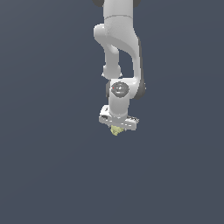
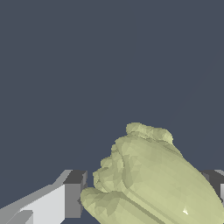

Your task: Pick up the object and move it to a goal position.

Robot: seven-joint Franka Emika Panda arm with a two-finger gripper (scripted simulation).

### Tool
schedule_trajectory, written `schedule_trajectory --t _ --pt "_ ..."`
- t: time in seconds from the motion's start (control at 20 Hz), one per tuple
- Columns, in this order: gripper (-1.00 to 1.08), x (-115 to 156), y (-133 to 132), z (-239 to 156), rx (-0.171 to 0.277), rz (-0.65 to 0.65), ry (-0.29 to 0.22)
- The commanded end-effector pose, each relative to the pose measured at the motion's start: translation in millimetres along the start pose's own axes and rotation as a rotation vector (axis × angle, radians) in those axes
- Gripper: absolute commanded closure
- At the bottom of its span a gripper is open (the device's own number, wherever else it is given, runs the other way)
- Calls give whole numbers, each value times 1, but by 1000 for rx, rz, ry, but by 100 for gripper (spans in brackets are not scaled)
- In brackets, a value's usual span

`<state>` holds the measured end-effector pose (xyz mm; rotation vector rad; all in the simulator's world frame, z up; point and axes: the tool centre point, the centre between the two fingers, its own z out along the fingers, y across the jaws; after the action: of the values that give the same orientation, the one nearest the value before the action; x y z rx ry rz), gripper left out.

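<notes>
The object (image 1: pixel 116 130) is a tiny lumpy pale yellow-green blob showing just under the white gripper (image 1: pixel 117 128) at the middle of the exterior view. In the wrist view the object (image 2: pixel 153 179) is large and fills the space between the two grey fingertips (image 2: pixel 74 192), which stand on either side of it. The gripper looks shut on the object. Its fingers are hidden in the exterior view behind the hand and the blob. No goal marker shows.
A plain dark grey-blue surface (image 1: pixel 43 175) fills both views. The white arm (image 1: pixel 118 48) comes down from the top of the exterior view.
</notes>
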<state>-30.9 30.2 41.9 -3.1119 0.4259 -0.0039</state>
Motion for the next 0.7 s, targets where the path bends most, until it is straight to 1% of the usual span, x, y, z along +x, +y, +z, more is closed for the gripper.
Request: schedule_trajectory --t 0.0,0.4,0.65 --pt "108 -1 1 2 -1 0 -2" --pt "108 0 0 0 0 -1 0" --pt "108 10 8 -2 0 -1 0"
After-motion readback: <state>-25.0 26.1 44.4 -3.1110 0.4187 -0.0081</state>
